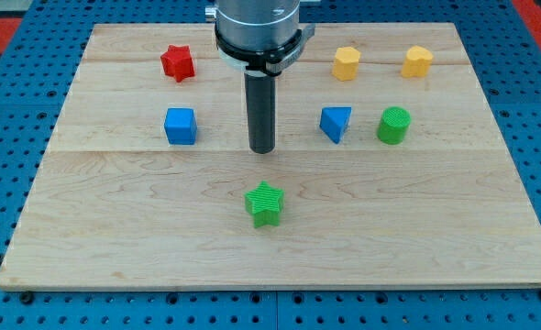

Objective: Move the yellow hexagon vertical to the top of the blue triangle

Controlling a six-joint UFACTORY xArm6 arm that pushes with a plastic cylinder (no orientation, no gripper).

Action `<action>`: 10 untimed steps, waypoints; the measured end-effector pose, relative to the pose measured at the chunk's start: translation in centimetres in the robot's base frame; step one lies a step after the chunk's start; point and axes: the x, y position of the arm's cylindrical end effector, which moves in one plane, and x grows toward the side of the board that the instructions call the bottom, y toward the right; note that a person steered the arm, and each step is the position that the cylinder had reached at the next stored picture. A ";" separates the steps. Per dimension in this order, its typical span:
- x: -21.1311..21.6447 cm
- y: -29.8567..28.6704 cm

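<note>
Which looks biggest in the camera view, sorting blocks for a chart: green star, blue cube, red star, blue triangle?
Largest to smallest:
1. Green star, though it lies nearest the view's bottom, which may inflate it.
2. Blue cube.
3. Red star and blue triangle look about alike; I won't rank them.

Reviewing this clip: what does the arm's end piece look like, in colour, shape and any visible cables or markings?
A broad, round, silver-grey metal housing enters from the view's top, ringed below by a black collar. From the collar hangs a straight, dark grey to black cylindrical rod, ending in my tip. No cables, labels or markings can be made out.
</note>
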 end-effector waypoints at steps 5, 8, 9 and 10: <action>-11.0 14.6; -18.1 15.7; -18.6 13.2; -16.4 11.0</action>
